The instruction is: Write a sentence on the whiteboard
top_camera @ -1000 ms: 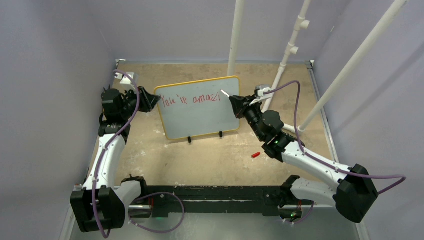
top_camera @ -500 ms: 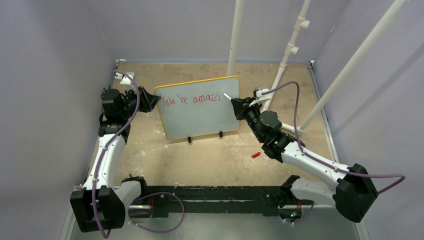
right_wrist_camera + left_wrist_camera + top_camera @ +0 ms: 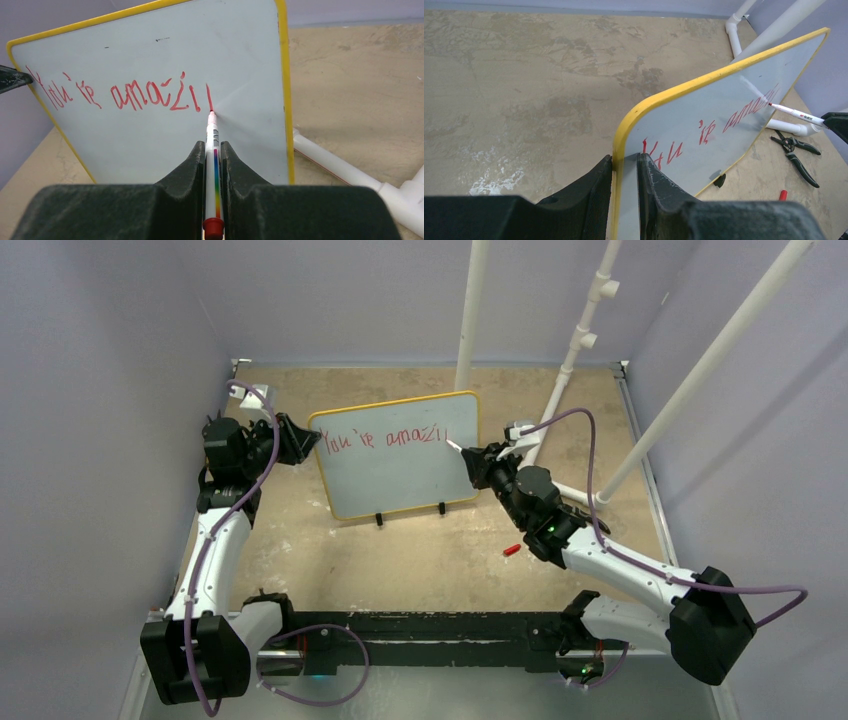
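Note:
The whiteboard (image 3: 395,465), white with a yellow frame, stands tilted on small black feet at mid-table. Red writing (image 3: 125,95) reads "You're amazi" followed by a fresh vertical stroke. My left gripper (image 3: 305,445) is shut on the board's left edge, one finger on each face (image 3: 624,159). My right gripper (image 3: 472,458) is shut on a white marker (image 3: 212,132) with a rainbow stripe. The marker's red tip touches the board at the foot of that last stroke (image 3: 210,109). In the left wrist view the marker (image 3: 794,113) reaches in from the right.
A red marker cap (image 3: 511,550) lies on the table in front of the board's right side. Pliers (image 3: 796,152) lie beyond the board's far end. White PVC pipes (image 3: 583,337) rise behind and to the right, with one lying on the table (image 3: 340,162).
The right gripper has drawn the marker tip down the board, leaving a new vertical stroke after "amazi". The left gripper and the board have stayed still.

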`<control>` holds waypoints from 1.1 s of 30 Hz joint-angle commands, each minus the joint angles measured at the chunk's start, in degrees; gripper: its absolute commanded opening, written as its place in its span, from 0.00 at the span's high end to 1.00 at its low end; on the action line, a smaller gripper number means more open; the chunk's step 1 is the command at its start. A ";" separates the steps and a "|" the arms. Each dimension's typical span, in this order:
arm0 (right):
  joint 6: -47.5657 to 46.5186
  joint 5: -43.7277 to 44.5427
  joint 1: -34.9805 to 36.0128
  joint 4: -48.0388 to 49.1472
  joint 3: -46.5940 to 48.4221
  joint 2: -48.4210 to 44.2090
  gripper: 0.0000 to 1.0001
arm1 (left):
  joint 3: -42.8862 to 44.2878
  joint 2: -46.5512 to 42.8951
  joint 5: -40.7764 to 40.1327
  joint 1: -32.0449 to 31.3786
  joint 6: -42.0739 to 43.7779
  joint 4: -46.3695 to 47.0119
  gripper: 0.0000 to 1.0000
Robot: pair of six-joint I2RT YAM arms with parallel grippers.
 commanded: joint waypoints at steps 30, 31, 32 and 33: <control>-3.31 7.11 -0.36 3.31 2.81 -1.06 1.00 | -0.17 -0.62 0.90 0.28 0.74 1.72 0.76; -3.21 7.11 -0.41 3.15 2.56 -1.06 1.00 | -0.11 -0.59 0.91 0.24 0.74 1.72 0.76; -3.08 6.97 -0.36 3.13 2.44 -1.06 1.00 | -0.21 -0.64 0.91 0.26 0.74 1.72 0.76; -2.99 6.80 -0.36 3.13 2.17 -1.01 1.00 | -0.24 -0.60 0.89 0.29 0.74 1.72 0.76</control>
